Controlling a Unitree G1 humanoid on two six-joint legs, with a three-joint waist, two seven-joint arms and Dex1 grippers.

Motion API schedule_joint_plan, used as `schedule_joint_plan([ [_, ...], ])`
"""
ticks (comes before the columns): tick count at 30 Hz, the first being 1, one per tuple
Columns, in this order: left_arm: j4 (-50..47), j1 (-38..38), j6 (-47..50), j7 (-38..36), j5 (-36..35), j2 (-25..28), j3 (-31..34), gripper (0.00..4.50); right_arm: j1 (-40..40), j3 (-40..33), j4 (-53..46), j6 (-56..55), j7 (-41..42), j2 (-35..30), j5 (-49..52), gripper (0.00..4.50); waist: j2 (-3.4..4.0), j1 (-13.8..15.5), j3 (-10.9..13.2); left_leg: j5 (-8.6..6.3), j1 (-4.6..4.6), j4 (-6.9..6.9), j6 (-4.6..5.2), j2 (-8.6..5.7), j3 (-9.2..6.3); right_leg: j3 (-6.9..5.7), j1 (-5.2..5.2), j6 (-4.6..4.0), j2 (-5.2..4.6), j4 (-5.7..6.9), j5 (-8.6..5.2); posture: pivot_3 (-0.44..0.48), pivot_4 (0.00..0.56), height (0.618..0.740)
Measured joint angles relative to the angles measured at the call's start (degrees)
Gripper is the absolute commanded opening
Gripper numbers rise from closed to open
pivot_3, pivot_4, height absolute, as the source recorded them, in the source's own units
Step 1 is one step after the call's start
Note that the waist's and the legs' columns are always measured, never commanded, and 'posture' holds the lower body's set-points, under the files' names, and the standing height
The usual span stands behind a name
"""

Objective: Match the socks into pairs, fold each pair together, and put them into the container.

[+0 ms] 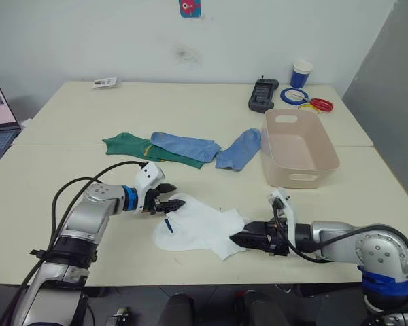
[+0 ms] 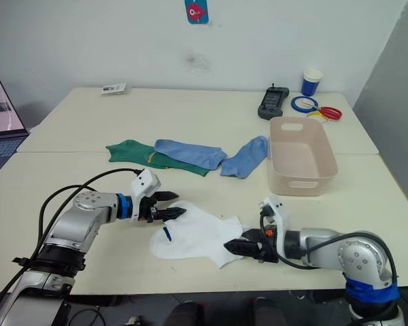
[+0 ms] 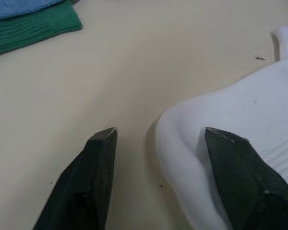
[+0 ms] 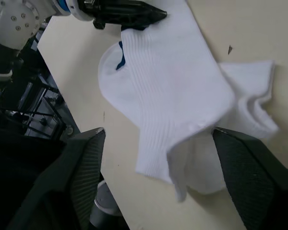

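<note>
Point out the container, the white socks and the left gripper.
container (image 1: 311,165): left eye view, on its near right wall.
white socks (image 1: 197,231): left eye view, on the middle of the overlapping pair.
left gripper (image 1: 168,196): left eye view, midway between its open fingers, at the socks' edge.

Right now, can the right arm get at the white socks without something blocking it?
Probably yes. The right gripper is open at the edge of the white socks, with nothing between them. The left gripper works the opposite edge, away from it.
</note>
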Motion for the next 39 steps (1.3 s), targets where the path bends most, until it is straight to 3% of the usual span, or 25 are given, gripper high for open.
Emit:
schedule_joint_plan([
  [6,-1.88,0.93,0.63,0.08,-0.18,-0.01,0.04,0.01,0.00,1.39,0.87,-0.23,-0.23,-0.32,-2.19,0.59,0.00,-0.01,0.00,0.00,-0.01,-0.01,0.00,0.01,0.00,0.00,-0.01,0.00,0.00,-0.01,0.00,0.000,0.150,0.740],
  [8,-2.58,1.39,1.44,0.19,-0.64,0.00,0.31,0.00,0.00,1.65,0.87,-0.37,-0.20,-0.48,-2.93,0.02,0.00,-0.03,0.00,0.00,0.00,-0.01,0.00,0.01,0.00,0.00,-0.01,0.00,0.01,0.00,0.00,0.000,0.150,0.740],
  [17,-9.83,6.01,6.00,2.62,-4.13,0.38,4.85,0.00,-0.48,1.65,0.88,-1.06,2.13,-2.28,-3.95,0.02,0.00,-0.12,0.00,0.00,0.00,-0.02,0.00,0.03,-0.07,0.05,-0.02,0.00,0.00,-0.01,0.00,0.000,0.150,0.740],
  [24,-19.53,13.17,12.18,6.50,-9.00,1.19,11.58,0.00,-7.37,0.89,3.79,-3.19,6.40,-4.40,-4.42,0.02,0.00,-0.32,0.00,0.00,0.02,-0.05,0.00,0.05,-0.11,0.03,-0.02,0.00,0.02,-0.03,0.00,0.000,0.150,0.740],
  [32,-29.60,19.72,19.03,12.16,-12.83,1.20,13.97,0.00,-10.89,6.16,10.81,-5.80,12.38,-7.08,-11.11,0.02,0.00,-0.19,0.00,0.00,0.01,-0.04,0.00,0.02,-0.12,0.07,-0.03,0.00,-0.02,-0.05,0.00,0.000,0.150,0.740],
  [39,-29.31,20.31,16.40,17.85,-11.50,-1.36,13.97,0.00,-13.37,11.67,16.94,-11.40,17.75,-7.54,-18.80,0.02,0.01,-0.12,0.00,0.00,0.02,-0.04,0.00,0.02,-0.10,0.07,-0.03,0.00,0.00,-0.05,0.00,0.000,0.150,0.740],
])
